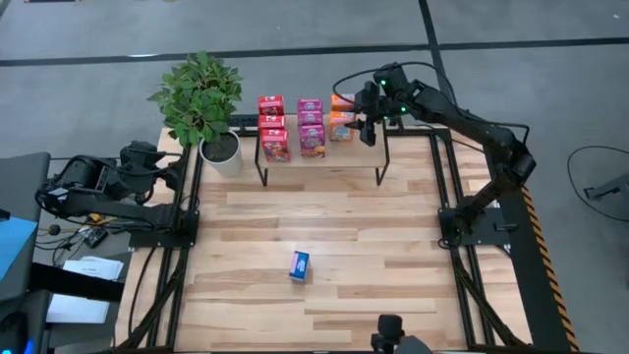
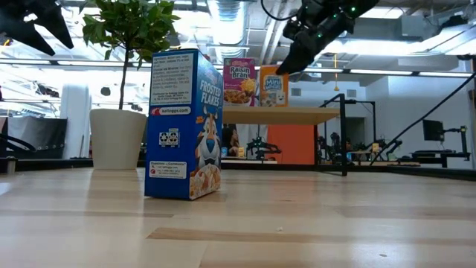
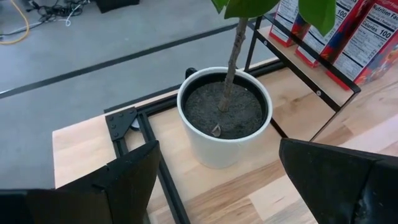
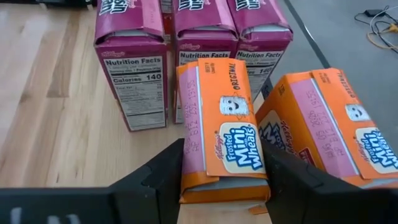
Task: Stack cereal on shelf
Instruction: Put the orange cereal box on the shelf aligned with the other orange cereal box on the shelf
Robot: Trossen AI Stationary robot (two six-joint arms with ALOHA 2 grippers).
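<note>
Straddling an orange cereal box (image 4: pixel 224 130) on the shelf (image 1: pixel 366 146), the right gripper (image 4: pixel 221 180) has jaws flanking its long sides, though a firm pinch cannot be told; the box's long axis runs straight ahead between them; the left gripper (image 3: pixel 217 186), jaws spread, waits by the plant pot (image 3: pixel 225 115).

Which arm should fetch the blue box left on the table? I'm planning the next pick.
Probably the right, though neither is close. Its pincer is over the shelf, straddling an orange box. The left pincer waits open by the plant pot. The blue box lies mid-table.
</note>
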